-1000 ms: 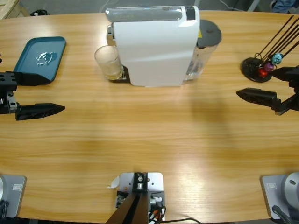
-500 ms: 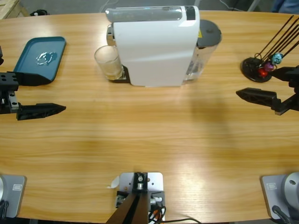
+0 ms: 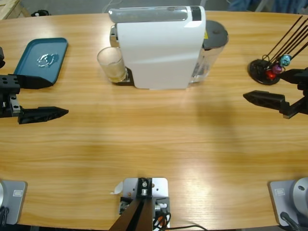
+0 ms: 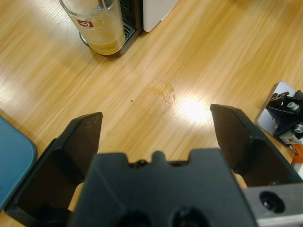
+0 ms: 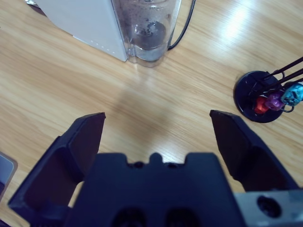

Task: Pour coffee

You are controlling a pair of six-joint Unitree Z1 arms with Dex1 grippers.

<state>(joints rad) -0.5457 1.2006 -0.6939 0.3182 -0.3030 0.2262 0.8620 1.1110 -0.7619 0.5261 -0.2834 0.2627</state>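
Hovering well above the two ends of the wooden worktop, both sets of my fingers are spread wide and hold nothing. My left fingers sit at the left edge, just beside the near corner of a teal tray; my right fingers sit at the right edge, near a black stand with thin rods and coloured beads.

Between them the front half of the worktop is bare wood, a broad open stretch running from one end to the other. In my left wrist view a faint ring-shaped mark shows on the wood ahead of my left fingers.

The white coffee machine stands at the back, well apart from both ends. A glass stands at its left side, and the coffee is a shallow amber layer in its bottom. In my right wrist view, beyond my right fingers, the machine's clear water tank stands at its other end, a black cable trailing behind it.
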